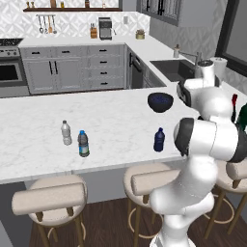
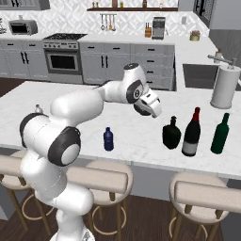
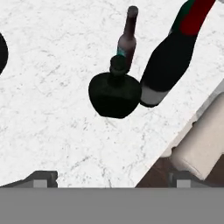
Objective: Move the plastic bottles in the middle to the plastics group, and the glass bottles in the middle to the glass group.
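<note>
The left base view looks from behind and left of the arm, forward and down across the bench [image 1: 43,159], toward the back kitchen wall at the frame's top. The right base view faces the same bench from the other side; both share the dark blue bottle [image 1: 159,140]. The hand view looks steeply down, close over the squat black bottle [image 3: 114,92].

White grey-veined marble counter [image 2: 141,136]; black squat bottle [image 2: 172,133]; dark wine bottle [image 2: 191,133], red top, white label; navy stubby bottle [image 2: 108,139].
</note>
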